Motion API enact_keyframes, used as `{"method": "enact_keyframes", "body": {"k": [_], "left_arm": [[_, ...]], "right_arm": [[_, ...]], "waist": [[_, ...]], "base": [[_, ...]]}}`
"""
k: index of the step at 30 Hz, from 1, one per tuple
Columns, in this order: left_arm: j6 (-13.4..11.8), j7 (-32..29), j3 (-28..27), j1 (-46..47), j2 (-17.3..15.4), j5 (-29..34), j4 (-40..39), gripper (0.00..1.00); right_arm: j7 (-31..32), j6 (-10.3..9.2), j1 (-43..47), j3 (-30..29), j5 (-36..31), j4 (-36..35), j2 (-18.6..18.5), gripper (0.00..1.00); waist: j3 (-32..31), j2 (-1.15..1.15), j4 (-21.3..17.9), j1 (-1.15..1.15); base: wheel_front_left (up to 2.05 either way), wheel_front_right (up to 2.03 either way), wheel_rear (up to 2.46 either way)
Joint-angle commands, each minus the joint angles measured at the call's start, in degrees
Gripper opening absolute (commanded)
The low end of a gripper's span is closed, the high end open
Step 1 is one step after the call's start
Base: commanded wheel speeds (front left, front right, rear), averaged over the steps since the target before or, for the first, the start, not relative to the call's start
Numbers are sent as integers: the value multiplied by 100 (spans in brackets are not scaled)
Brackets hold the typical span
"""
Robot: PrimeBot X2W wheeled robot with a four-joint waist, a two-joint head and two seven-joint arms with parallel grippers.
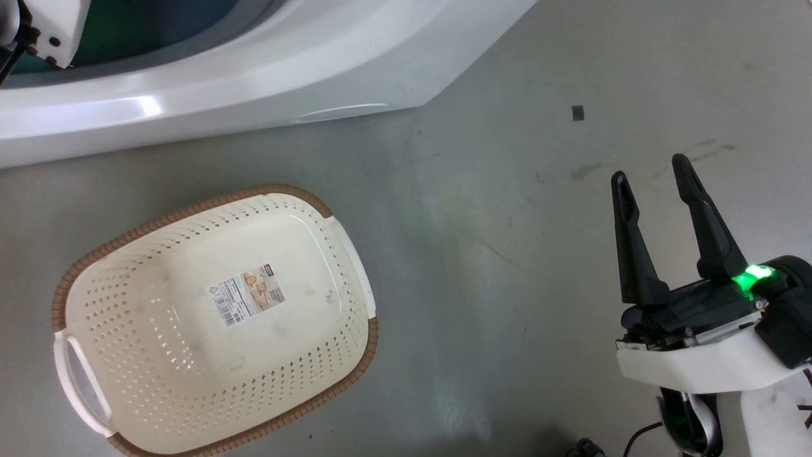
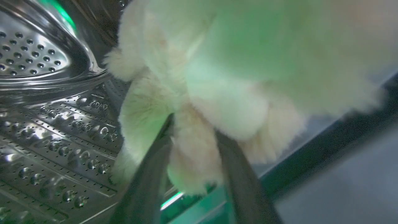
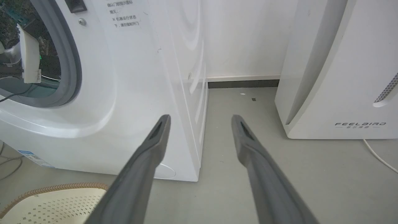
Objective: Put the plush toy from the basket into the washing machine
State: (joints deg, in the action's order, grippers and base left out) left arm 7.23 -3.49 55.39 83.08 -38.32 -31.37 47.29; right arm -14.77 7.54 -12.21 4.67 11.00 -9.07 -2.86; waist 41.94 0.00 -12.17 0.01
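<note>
The fluffy cream plush toy (image 2: pixel 236 62) hangs inside the washing machine's shiny steel drum (image 2: pixel 56 118). My left gripper (image 2: pixel 192 130) is opening around a tuft of its shaggy fur, with the toy's bulk above the fingers. In the right wrist view the left arm's pale wrist (image 3: pixel 29 59) reaches through the grey-gasketed porthole of the white washing machine (image 3: pixel 140 93). The cream basket (image 1: pixel 127 266) lies on the floor with nothing in it and its label showing. My right gripper (image 1: pixel 649 168) hovers open over the floor at the right, its fingers (image 3: pixel 155 146) holding nothing.
The washer's white front (image 1: pixel 254 70) runs along the top of the head view, just beyond the basket. A white slanted FEELBIRD appliance (image 3: pixel 342 77) stands to the right against the wall, with a cable (image 3: pixel 379 157) beside it. Grey floor lies between the two machines.
</note>
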Motion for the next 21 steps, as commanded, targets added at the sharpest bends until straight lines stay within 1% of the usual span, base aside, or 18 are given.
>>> {"method": "enact_keyframes", "body": {"k": [1,4,9,10,13,18,21], "left_arm": [[25,153,58,-18,37,-71,103,100],[25,393,135,-177,109,-155,289,100],[17,976,137,-618,307,-323,547,100],[-47,1399,74,-958,470,-453,666,100],[-138,1667,-12,-1328,646,-590,684,100],[-394,1839,-309,-1976,797,-750,351,100],[-673,1845,-736,-2453,760,-722,-323,100]], "right_arm": [[-23,-5,-75,-27,-56,30,-1,100],[-23,-5,-44,-67,-79,88,-1,100],[-23,-5,78,-118,-177,229,-1,100],[-23,-5,182,-155,-245,318,-1,100],[-23,-5,308,-186,-315,404,-1,100],[-23,-5,537,-237,-396,495,-1,100],[-23,-5,672,-277,-436,517,-1,100]], "waist": [[-124,0,38,-1],[-350,0,96,-1],[-903,0,241,-1],[-1303,0,348,-1],[-1713,0,466,-1],[-2313,0,658,-1],[-2597,0,766,-1]], "base": [[0,0,0],[0,0,0],[0,0,0],[0,0,0],[0,0,0],[0,0,0],[0,0,0]]}}
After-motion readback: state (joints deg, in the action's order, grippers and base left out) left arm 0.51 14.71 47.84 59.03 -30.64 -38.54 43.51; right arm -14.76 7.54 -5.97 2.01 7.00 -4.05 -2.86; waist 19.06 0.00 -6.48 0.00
